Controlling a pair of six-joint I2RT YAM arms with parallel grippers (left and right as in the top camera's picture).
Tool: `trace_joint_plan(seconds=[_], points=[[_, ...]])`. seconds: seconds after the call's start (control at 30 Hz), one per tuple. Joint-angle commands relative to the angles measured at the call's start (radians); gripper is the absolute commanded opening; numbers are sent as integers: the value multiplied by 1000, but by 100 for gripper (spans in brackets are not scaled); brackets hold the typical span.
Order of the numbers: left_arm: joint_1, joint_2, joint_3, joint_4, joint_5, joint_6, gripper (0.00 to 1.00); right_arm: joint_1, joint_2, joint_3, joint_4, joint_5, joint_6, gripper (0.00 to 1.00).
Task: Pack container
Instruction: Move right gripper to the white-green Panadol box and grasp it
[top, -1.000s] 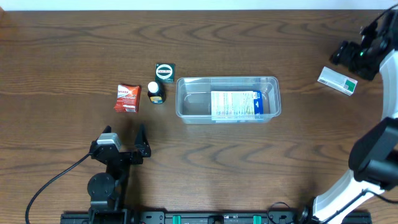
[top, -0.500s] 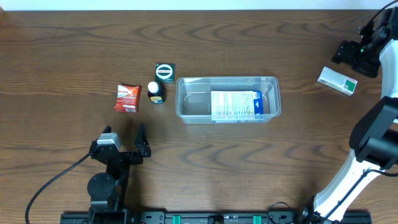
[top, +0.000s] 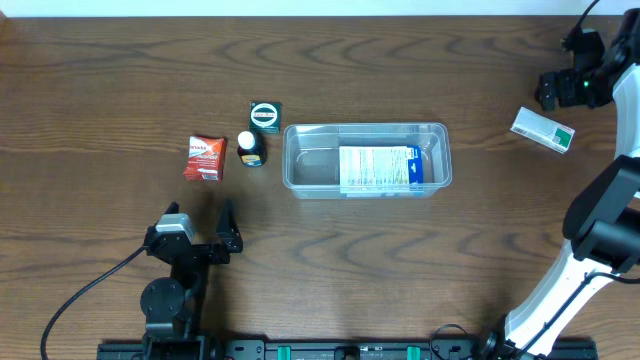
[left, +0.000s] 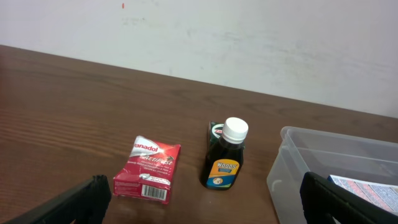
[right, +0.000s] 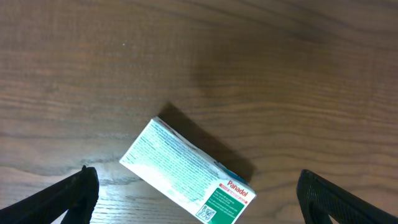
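Observation:
The clear plastic container (top: 366, 158) sits mid-table with a blue-and-white carton (top: 380, 167) lying inside; its left end shows in the left wrist view (left: 323, 168). A red Panadol box (top: 205, 158), a dark Woods bottle (top: 250, 149) with a white cap and a small green box (top: 265, 116) stand left of it. A white-and-green Panadol box (top: 543, 129) lies at the far right. My right gripper (top: 562, 88) hovers above and just beyond that box (right: 189, 175), open and empty. My left gripper (top: 200, 232) is open and empty, near the front, facing the red box (left: 148, 168) and bottle (left: 227, 155).
The wooden table's far edge meets a white wall (left: 249, 37). The right arm's base (top: 580, 290) stands at the front right and the left arm's base (top: 165, 300) at the front left, with a black cable beside it.
My right gripper has drifted slightly down and away from the white-and-green box toward the table's far right corner. The left arm and all objects are unmoved.

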Motion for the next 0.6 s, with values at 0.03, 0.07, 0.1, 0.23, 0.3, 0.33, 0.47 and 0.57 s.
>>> trace_joint_plan(seconds=[0.03, 0.07, 0.1, 0.23, 0.3, 0.33, 0.47, 0.57], points=[[5, -6, -15, -36, 18, 17, 98, -1, 72, 18, -3, -31, -60, 97], [5, -6, -15, -36, 18, 17, 98, -1, 83, 18, -6, -36, -63, 97], [5, -6, -15, -36, 18, 17, 98, -1, 94, 17, -12, -44, -69, 96], [5, -6, -15, -36, 18, 17, 98, -1, 127, 17, -30, -63, -82, 94], [5, -6, -15, -36, 18, 17, 98, -1, 142, 17, -37, -65, -82, 93], [5, -6, -15, -36, 18, 17, 98, -1, 152, 17, -42, -65, -82, 93], [5, -6, -15, -36, 18, 17, 98, -1, 174, 17, -60, -66, -82, 91], [5, -6, -15, -36, 18, 17, 98, -1, 188, 17, -75, -66, -81, 91]])
